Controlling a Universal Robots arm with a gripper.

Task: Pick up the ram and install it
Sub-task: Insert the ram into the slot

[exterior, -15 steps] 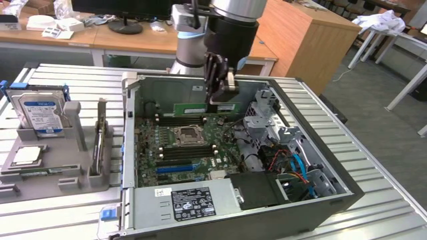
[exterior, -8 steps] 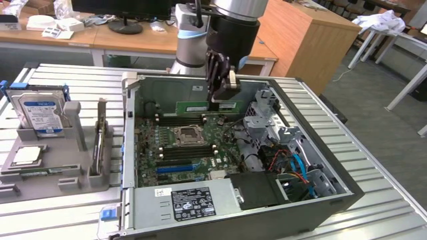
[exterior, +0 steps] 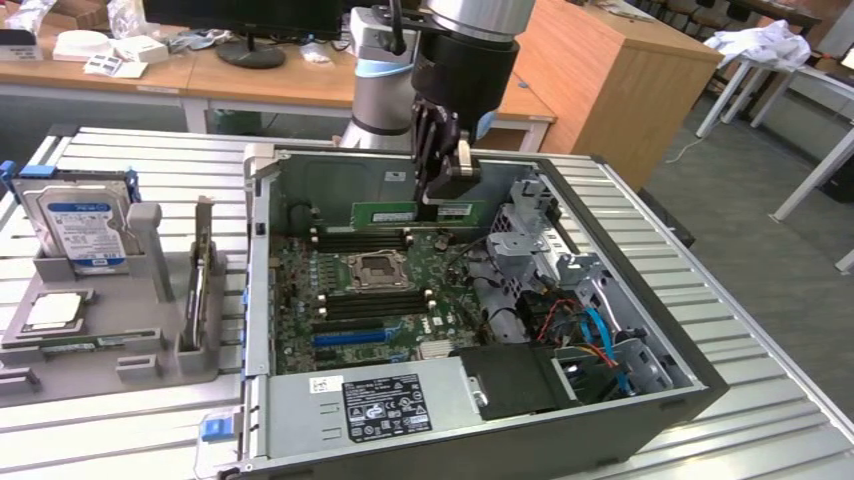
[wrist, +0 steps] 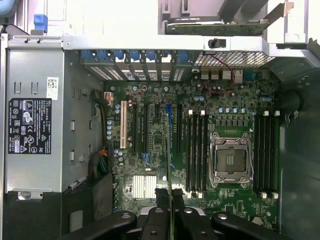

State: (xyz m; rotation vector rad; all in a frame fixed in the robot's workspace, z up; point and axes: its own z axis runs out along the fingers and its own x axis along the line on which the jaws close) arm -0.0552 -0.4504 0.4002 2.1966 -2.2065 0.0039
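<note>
Your gripper (exterior: pixel 446 198) (wrist: pixel 170 222) is clamped on the ram (exterior: pixel 387 214) (wrist: pixel 168 170), a long, thin green circuit-board stick. Its black fingers pinch the stick's flat faces near its middle. The stick lies level and on edge, with part of its length reaching out to each side of the fingers.

You hold it inside the open grey metal computer case (exterior: pixel 260 300), near the case's far wall and above the green motherboard (exterior: pixel 300 295). In the wrist view the stick shows only as a thin line. That line runs parallel to the long black memory slots (wrist: pixel 196 150), next to the silver-framed square CPU socket (exterior: pixel 379 270) (wrist: pixel 230 161). Whether its lower edge touches a slot you cannot tell.

The silver power supply box with a black label (exterior: pixel 360 405) (wrist: pixel 35 125) fills the case's near corner on the exterior view's left.

Outside the case, a blue-labelled silver hard drive (exterior: pixel 80 225) stands upright in a grey moulded holder (exterior: pixel 147 300). The holder sits by the edge of the slatted metal table (exterior: pixel 134 160) on the exterior view's left.
</note>
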